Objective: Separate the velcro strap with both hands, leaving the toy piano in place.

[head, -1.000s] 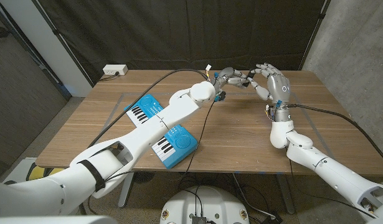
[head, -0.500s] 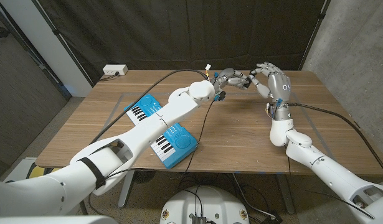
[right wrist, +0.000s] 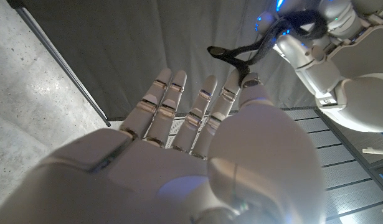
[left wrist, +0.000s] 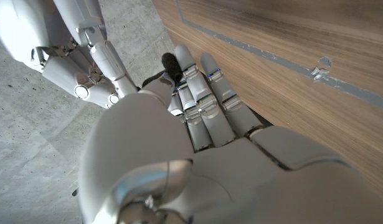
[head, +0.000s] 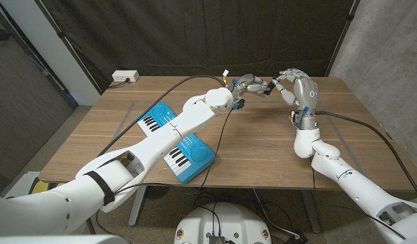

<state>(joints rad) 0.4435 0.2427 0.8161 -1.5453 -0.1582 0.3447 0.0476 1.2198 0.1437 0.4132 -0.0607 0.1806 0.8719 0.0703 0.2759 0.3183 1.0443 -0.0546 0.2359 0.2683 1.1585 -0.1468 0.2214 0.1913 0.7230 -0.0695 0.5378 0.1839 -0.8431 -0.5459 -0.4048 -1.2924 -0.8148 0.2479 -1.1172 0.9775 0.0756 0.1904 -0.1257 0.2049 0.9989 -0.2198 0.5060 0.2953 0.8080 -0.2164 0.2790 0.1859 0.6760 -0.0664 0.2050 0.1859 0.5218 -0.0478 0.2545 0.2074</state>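
Note:
Both hands meet above the table's far middle. My left hand (head: 252, 86) grips one end of the black velcro strap (head: 270, 84), fingers curled around it. My right hand (head: 298, 89) stands upright just to the right and pinches the other end between thumb and fingertip. In the right wrist view the strap (right wrist: 240, 58) runs from my right hand (right wrist: 197, 162) across to the left hand (right wrist: 325, 53). In the left wrist view a black strap end (left wrist: 171, 62) sticks out past the left hand's fingers (left wrist: 200, 93). The blue toy piano (head: 173, 140) lies on the table under my left forearm.
A white power strip (head: 125, 76) sits at the table's far left corner. Black cables (head: 222, 139) run along both arms and over the wooden table (head: 262, 149). A dark curtain hangs behind, with a concrete wall (head: 384, 47) on the right.
My right hand has stayed almost in place, right beside the left hand, with the strap between them. The piano has not moved.

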